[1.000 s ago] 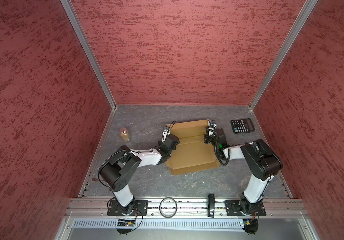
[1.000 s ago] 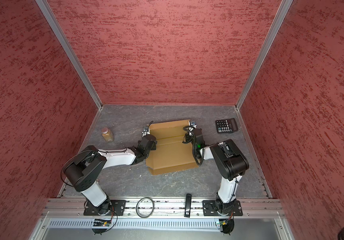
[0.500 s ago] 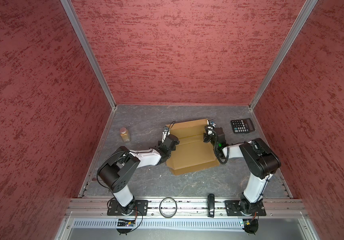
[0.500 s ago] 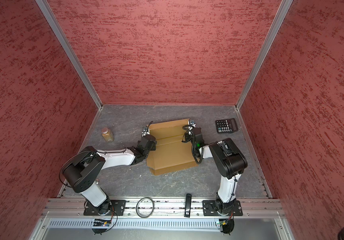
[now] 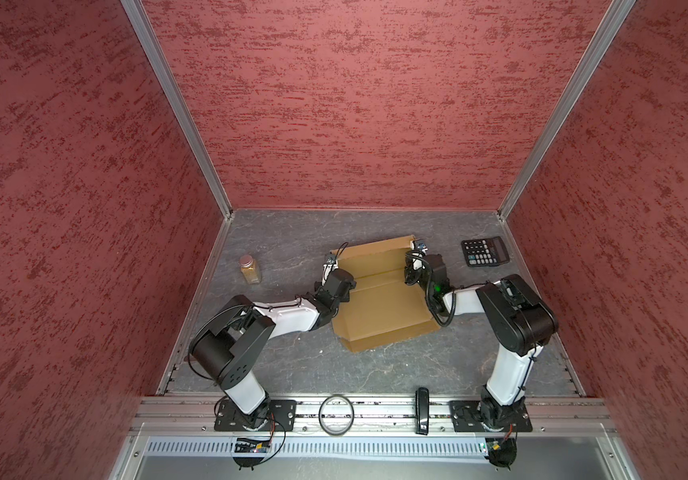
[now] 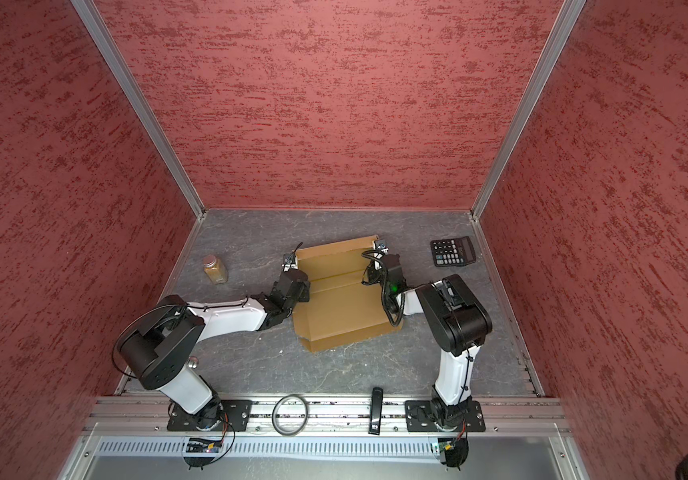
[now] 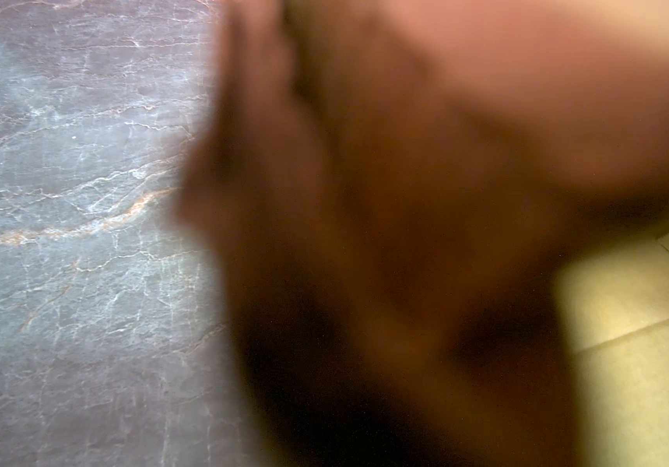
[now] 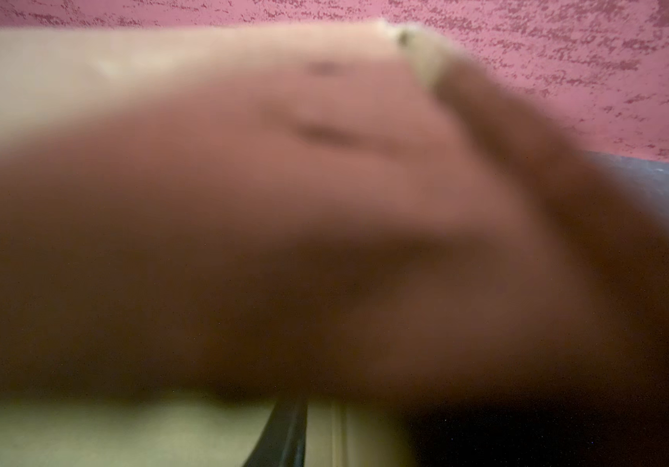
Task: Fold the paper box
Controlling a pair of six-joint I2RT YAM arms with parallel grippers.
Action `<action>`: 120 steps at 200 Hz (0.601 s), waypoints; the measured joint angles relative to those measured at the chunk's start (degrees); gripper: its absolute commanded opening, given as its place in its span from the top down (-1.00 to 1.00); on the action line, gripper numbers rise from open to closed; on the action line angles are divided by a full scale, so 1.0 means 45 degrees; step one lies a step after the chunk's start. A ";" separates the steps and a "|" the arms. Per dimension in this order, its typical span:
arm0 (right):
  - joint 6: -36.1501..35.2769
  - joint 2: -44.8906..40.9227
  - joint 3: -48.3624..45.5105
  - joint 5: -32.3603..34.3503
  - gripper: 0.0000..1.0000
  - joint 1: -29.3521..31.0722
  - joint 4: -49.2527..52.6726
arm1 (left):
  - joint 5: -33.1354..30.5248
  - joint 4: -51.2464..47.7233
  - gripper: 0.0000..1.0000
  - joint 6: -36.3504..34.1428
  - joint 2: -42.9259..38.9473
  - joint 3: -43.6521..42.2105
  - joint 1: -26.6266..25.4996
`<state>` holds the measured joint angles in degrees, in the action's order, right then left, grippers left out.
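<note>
The paper box sits about mid-table, slightly toward the back wall, and it looks half made: its floor lies flat on the grey table, a low wall stands along the near edge, and the far panel is tipped up behind. An arm is posted at each far corner. The left gripper is at the far left corner with its fingers drawn in narrow. Whether a flap is pinched between them I cannot tell (its wrist camera gives only a brown blur pressed close, with a strip of box floor beside it). The right gripper is up at the far right corner, by the top edge of the raised panel. Its opening I cannot make out either, since that wrist view is just as fogged with cardboard. My guess is that the step in hand is bringing the rear panel and side flaps over along their creases. Done well, both arms would travel together so the panel stays square and bends at the score line, not mid-sheet. One should also bear down, because light card like this will likely skate on the smooth top. The calculator at the back right and the little jar off to the left are well apart from all this.
</note>
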<state>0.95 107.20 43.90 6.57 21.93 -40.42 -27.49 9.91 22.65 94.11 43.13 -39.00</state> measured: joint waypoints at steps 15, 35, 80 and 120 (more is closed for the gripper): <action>0.0029 0.0000 0.0000 0.0063 0.76 0.0000 0.0000 | 0.0044 -0.0010 0.81 0.0000 -0.0083 -0.0068 0.0015; 0.0029 0.0005 0.0000 0.0180 0.81 0.0000 -0.0005 | 0.0053 0.0010 0.81 0.0000 -0.0092 -0.0092 0.0024; 0.0053 0.0015 0.0000 0.0267 0.86 0.0000 -0.0010 | 0.0063 0.0087 0.81 0.0000 -0.0126 -0.0160 0.0024; 0.0053 0.0019 0.0000 0.0277 0.90 0.0000 -0.0010 | 0.0083 0.0087 0.81 0.0005 -0.0131 -0.0160 0.0024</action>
<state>1.19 107.28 43.90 7.81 21.93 -40.47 -27.11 10.31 22.68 93.51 42.41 -38.89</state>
